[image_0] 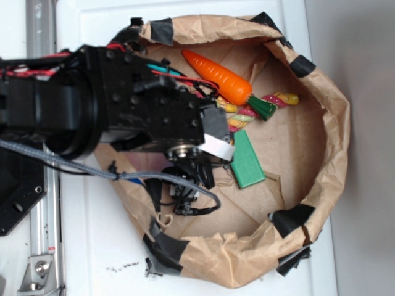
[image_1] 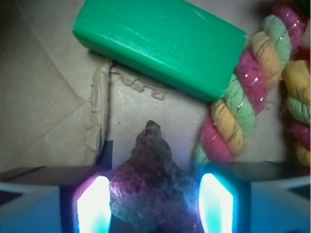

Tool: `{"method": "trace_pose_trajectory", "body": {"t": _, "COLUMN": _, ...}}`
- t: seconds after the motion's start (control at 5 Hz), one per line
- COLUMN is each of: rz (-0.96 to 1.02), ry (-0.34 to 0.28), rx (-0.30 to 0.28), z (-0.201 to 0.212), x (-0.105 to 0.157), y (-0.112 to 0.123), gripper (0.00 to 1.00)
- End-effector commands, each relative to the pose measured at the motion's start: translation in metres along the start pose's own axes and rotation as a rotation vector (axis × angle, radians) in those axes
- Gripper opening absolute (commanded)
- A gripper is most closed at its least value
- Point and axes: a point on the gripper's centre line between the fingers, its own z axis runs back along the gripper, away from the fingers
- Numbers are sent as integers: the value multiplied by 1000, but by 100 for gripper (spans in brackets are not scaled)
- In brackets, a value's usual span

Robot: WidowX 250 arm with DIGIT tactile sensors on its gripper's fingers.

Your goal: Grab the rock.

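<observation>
- Your gripper (image_1: 153, 206) stands with its fingers (image_1: 93, 204) apart, one on either side of the rock (image_1: 150, 184).
- Green block (image_1: 160, 43) lies at 12 o'clock from the rock; rope (image_1: 243, 102) at 2 o'clock.

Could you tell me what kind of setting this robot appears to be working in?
Probably a lab test bench: a taped brown paper bin on a white tabletop holds toy props, a plastic carrot, a coloured rope, a green block, with the rock between the gripper's fingers.
</observation>
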Motion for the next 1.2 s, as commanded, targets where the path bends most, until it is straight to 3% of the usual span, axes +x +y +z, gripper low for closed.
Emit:
{"method": "trace_pose_trajectory", "body": {"t": 0.0, "rz": 69, "ry": -141, "rx": -32, "z": 77, "x": 37, "y": 8, "gripper": 0}}
{"method": "trace_pose_trajectory", "body": {"t": 0.4, "rz": 68, "ry": -107, "rx": 163, "z": 103, "x": 54, "y": 18, "gripper": 0}}
{"method": "trace_pose_trajectory", "body": {"t": 0.6, "rz": 76, "ry": -102, "rx": 178, "z": 111, "x": 58, "y": 25, "gripper": 0}}
{"method": "trace_pose_trajectory", "body": {"t": 1.0, "rz": 100, "ry": -96, "rx": 141, "z": 114, "x": 63, "y": 34, "gripper": 0}}
